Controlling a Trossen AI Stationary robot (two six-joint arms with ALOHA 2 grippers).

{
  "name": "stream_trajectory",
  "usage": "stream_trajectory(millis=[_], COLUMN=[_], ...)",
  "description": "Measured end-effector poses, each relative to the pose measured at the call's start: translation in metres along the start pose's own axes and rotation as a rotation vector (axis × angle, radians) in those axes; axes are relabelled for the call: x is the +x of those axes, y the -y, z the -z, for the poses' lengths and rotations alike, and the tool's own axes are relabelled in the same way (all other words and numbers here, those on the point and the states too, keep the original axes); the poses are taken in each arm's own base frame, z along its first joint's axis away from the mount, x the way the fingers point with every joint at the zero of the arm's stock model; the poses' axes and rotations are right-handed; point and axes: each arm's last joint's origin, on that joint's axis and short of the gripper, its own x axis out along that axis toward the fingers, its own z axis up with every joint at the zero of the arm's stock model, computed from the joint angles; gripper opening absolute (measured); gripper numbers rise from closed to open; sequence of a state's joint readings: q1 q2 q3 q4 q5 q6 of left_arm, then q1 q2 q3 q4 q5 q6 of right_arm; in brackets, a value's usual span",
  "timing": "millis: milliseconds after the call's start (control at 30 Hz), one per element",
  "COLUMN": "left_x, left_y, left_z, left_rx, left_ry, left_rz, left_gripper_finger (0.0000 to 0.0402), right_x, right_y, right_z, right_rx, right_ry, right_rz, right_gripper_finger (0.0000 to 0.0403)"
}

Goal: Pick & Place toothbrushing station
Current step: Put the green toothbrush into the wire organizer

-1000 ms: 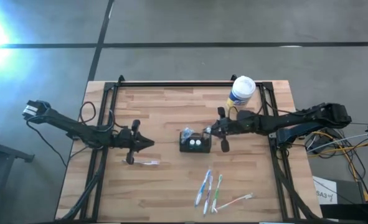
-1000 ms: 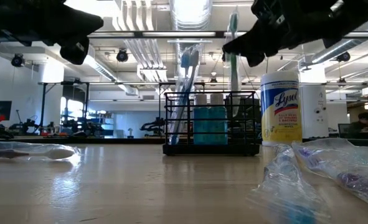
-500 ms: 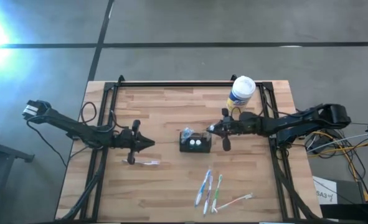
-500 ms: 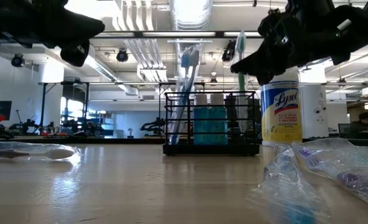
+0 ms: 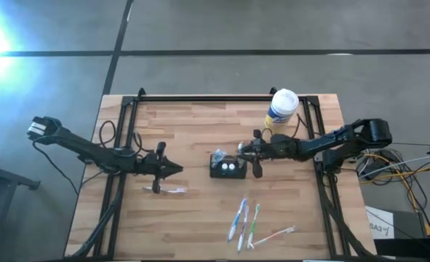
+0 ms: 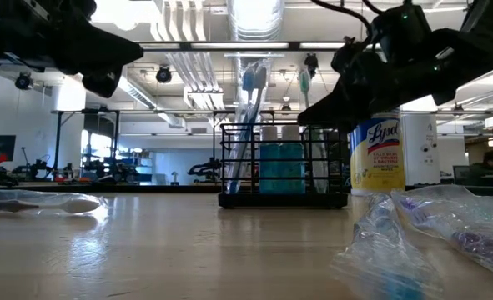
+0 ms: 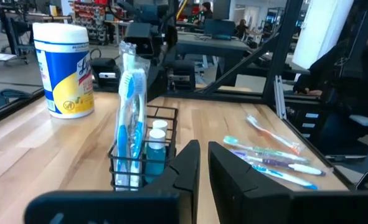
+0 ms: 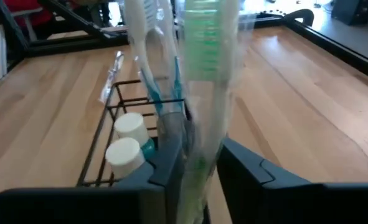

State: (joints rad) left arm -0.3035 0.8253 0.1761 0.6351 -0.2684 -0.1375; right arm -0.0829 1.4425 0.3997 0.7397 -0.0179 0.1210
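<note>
The toothbrushing station (image 5: pixel 225 167), a black wire box, stands mid-table with two wrapped blue toothbrushes (image 6: pixel 250 92) upright in its left end and two white-capped tubes (image 8: pixel 124 140) in the middle. A wrapped green toothbrush (image 8: pixel 208 74) stands upright at the station's right end. My right gripper (image 8: pixel 199 155) reaches in level from the table's right and is open, one finger on either side of the green brush's handle. My left gripper (image 5: pixel 174 169) hovers left of the station, shut on nothing. My right gripper has its fingers (image 8: pixel 171 165) on either side of the green toothbrush's handle (image 8: pixel 202 134), level from the table's right and across the upright brush. Whether the fingers touch the wrapper I cannot tell. The brush's lower end is hidden inside the station.
A white canister with a yellow label (image 5: pixel 281 109) stands behind my right gripper. One wrapped toothbrush (image 5: pixel 172 190) lies near my left gripper. Several more wrapped brushes (image 5: pixel 247 222) lie toward the near right. Black frame rails (image 5: pixel 120 145) run along the table's sides.
My right gripper has sunk and edged toward the table's left with the green toothbrush. The brush has stayed upright and gone down into the station's right end, its head now about level with the blue brushes' heads.
</note>
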Motion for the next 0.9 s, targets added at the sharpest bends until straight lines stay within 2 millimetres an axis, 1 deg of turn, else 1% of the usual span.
stream_trajectory(millis=[133, 233, 367, 467, 600, 700, 833, 900], left_x=[0.001, 0.002, 0.004, 0.004, 0.004, 0.004, 0.004, 0.004], left_y=[0.0, 0.0, 0.0, 0.0, 0.001, 0.002, 0.002, 0.002], left_z=[0.002, 0.004, 0.006, 0.008, 0.008, 0.009, 0.009, 0.009], left_rx=[0.0, -0.016, -0.022, -0.021, -0.016, 0.006, 0.012, 0.011], left_ry=[-0.012, -0.023, -0.041, -0.049, -0.056, -0.067, -0.069, -0.069], left_rz=[-0.002, -0.003, -0.005, -0.004, 0.025, 0.064, 0.069, 0.069], left_gripper_finger=[0.0037, 0.0037, 0.0037, 0.0037, 0.0037, 0.0037, 0.0037, 0.0037], right_x=[0.005, 0.003, -0.005, -0.015, -0.032, -0.045, -0.061, -0.069], right_y=[0.0, -0.001, -0.003, -0.004, -0.008, -0.017, -0.031, -0.042], right_z=[-0.003, -0.01, -0.022, -0.031, -0.045, -0.055, -0.062, -0.066], right_rx=[0.006, 0.008, 0.006, 0.002, 0.004, 0.03, 0.106, 0.125], right_ry=[0.004, 0.028, 0.084, 0.1, 0.139, 0.138, -0.003, -0.061], right_rz=[0.002, -0.001, -0.008, -0.01, -0.029, -0.065, -0.099, -0.096], right_gripper_finger=[0.0126, 0.0147, 0.017, 0.018, 0.0184, 0.018, 0.0168, 0.016])
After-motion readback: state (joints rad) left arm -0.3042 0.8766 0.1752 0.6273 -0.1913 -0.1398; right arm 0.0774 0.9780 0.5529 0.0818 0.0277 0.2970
